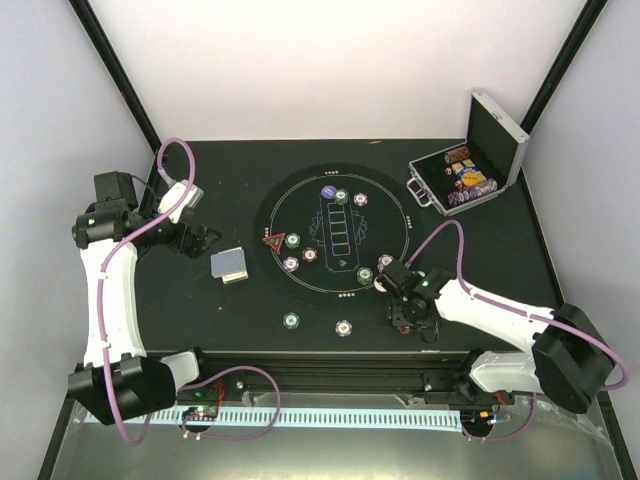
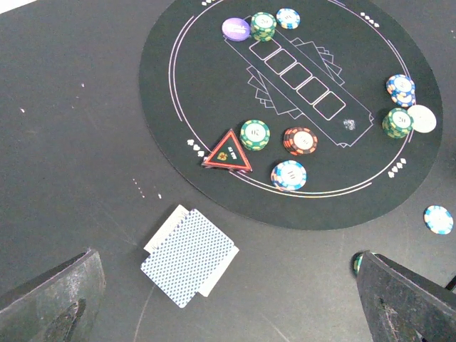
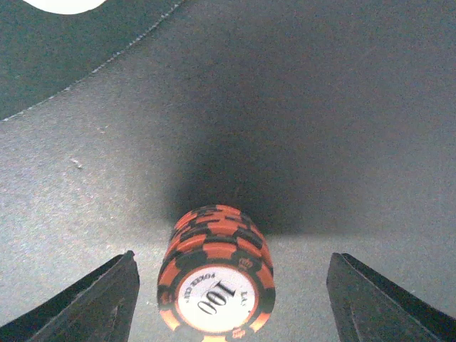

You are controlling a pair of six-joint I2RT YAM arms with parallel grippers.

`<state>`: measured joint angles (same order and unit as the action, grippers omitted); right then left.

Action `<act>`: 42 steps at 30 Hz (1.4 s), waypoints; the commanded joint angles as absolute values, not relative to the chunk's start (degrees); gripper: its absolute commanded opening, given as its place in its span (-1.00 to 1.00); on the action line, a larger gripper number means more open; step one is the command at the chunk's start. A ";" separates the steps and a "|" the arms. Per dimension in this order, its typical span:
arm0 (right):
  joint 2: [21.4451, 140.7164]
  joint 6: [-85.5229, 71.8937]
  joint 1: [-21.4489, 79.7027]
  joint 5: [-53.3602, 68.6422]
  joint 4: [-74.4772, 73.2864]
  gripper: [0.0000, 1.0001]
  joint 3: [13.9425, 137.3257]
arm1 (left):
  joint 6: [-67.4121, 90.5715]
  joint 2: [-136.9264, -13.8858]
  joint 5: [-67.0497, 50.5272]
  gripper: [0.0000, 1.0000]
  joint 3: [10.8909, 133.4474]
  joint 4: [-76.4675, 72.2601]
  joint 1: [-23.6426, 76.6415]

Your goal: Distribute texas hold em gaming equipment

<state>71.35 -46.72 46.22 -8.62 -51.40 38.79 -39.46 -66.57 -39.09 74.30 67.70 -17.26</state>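
The right gripper (image 3: 229,288) stood open around a red-brown chip stack (image 3: 216,278), lower centre, without touching; the left gripper (image 2: 228,306) was open wide over the cards (image 2: 189,255).

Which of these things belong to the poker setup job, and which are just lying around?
Job: mat, cards, red chips, green chips, triangle marker, purple button.
Lying about: metal case.
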 commanded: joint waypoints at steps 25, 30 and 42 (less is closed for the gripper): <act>74.07 -46.28 43.97 -7.62 -44.87 0.03 36.70 | -40.86 -67.15 -40.38 0.98 77.64 69.28 -17.49; 73.46 -46.06 44.03 -8.13 -46.41 0.03 37.52 | -41.04 -67.06 -40.27 0.98 77.52 69.26 -17.51; 72.84 -45.76 43.98 -8.57 -48.07 0.01 38.31 | -40.96 -67.15 -40.41 0.98 76.70 68.82 -17.53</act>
<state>73.69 -46.24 44.27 -6.98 -46.96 37.04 -39.94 -66.89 -39.05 75.64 67.77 -17.26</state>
